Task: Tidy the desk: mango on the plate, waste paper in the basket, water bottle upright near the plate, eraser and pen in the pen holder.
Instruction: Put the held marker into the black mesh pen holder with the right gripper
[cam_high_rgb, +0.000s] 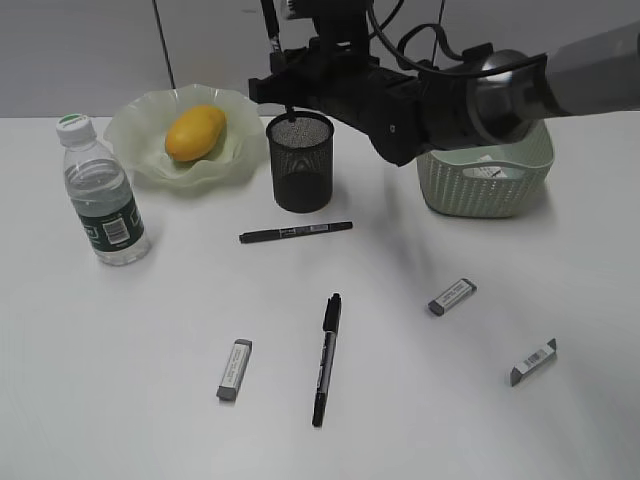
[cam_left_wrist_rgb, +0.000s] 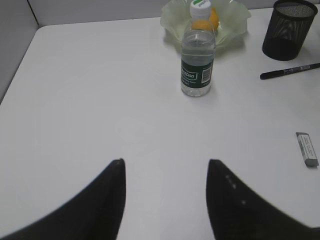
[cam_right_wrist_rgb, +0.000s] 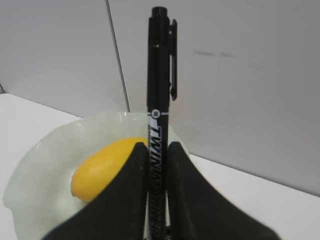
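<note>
Right end effector (cam_right_wrist_rgb: 159, 165) clamps a pen (cam_right_wrist_rgb: 159, 100) upright, tip just over the holder (cam_high_rgb: 300, 160) below it. We judge it light, stiff, slick: mid-barrel hold suits. Left end effector (cam_left_wrist_rgb: 165, 165) hangs open, bottle (cam_left_wrist_rgb: 197, 55) ahead.

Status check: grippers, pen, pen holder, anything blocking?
Right gripper shut on upright pen above pen holder. Left gripper open, empty, over bare table. Holder mouth unobstructed.
</note>
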